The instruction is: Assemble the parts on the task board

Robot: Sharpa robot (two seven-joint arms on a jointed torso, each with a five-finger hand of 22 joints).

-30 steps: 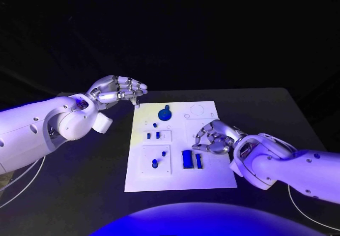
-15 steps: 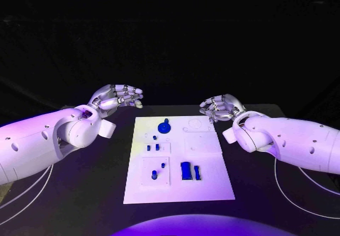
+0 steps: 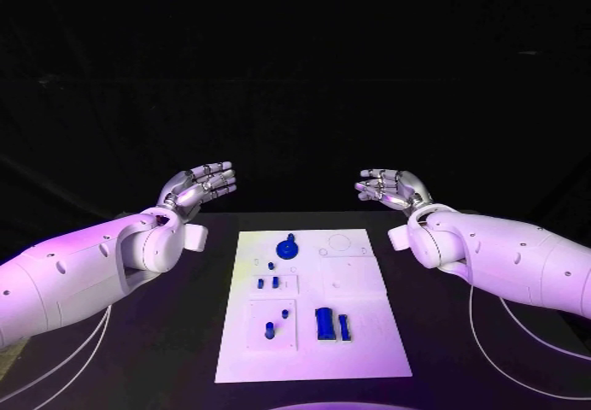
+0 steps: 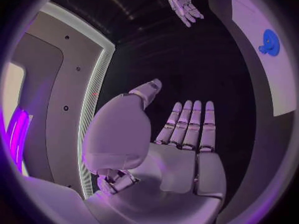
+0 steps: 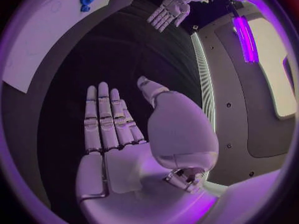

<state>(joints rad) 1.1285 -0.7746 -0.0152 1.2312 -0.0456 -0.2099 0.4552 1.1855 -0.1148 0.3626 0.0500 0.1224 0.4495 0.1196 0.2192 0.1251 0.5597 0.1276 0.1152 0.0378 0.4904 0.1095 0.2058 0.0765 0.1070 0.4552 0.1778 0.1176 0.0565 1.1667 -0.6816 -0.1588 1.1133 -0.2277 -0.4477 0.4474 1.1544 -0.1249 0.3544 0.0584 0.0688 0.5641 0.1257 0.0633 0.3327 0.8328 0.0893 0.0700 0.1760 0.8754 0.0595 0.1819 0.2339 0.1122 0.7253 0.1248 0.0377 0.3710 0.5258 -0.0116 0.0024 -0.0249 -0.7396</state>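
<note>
White board (image 3: 359, 350) w/ small blue parts (image 3: 324, 322); left hand (image 3: 197, 189) & right hand (image 3: 394, 189) raised beyond far edge, fingers flat, empty.

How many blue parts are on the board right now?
8: a round one at the far end; three small ones mid-left; a small pair near-left; two bars beside them. Tiny ones may go unseen.
</note>
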